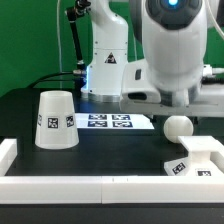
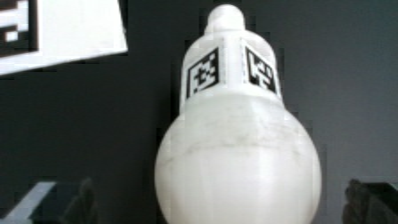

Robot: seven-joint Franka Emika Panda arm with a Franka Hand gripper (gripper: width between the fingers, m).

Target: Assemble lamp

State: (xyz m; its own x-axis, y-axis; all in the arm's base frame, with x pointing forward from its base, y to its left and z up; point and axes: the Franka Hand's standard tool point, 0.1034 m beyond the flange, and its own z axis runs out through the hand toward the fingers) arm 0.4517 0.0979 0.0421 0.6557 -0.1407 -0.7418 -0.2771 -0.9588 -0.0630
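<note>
Black table [image 1: 110, 150], mouth-down shade [image 1: 55, 120], bulb [image 1: 178, 127]

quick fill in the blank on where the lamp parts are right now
1. The shade stands on the exterior view's ____ of the marker board.
2. The bulb lies on the ____ table.
3. In the wrist view the gripper is ____, with one finger on either side of the bulb.
4. The lamp part closest to the base is the ____.

Missing words: left; black; open; bulb
</note>
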